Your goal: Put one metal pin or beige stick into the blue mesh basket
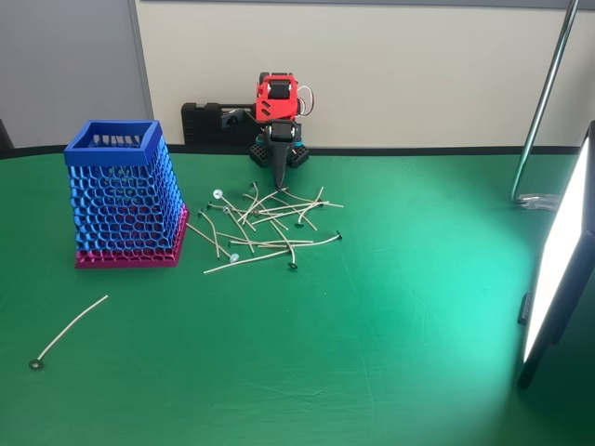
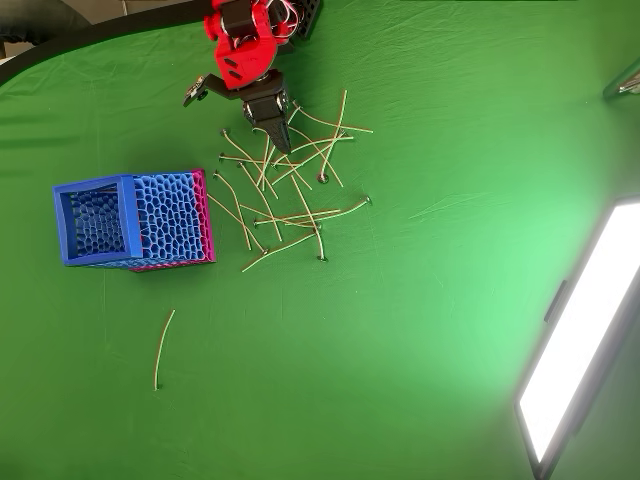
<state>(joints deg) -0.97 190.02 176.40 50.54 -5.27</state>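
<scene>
Fixed view. The gripper (image 1: 279, 178) points straight down at the far edge of the green table (image 1: 390, 325), its dark fingers drawn to a single tip with no gap visible between them; nothing appears to be held, though a stick this thin could escape notice. Directly in front of and below the tip lies the pile of sticks (image 1: 270, 228), crossed over one another, each with a small ring head. The blue mesh basket (image 1: 124, 195) stands upright well off to the gripper's left in this picture, its magenta base band on the table. One stray stick (image 1: 70, 330) lies alone, far nearer the camera than the gripper and beyond the basket.

Overhead view. The gripper (image 2: 281, 143) hovers over the upper edge of the pile of sticks (image 2: 290, 195), its tip above or touching several overlapping stems; contact cannot be confirmed. The basket (image 2: 130, 220) sits apart from the gripper, toward the picture's lower left, its open mouth clear. The stray stick (image 2: 162, 348) lies beyond it.

Risk, as judged: the tangle may yield two sticks or none, since crossed stems lift together and a thin, curved stem slips from narrow fingers.
</scene>
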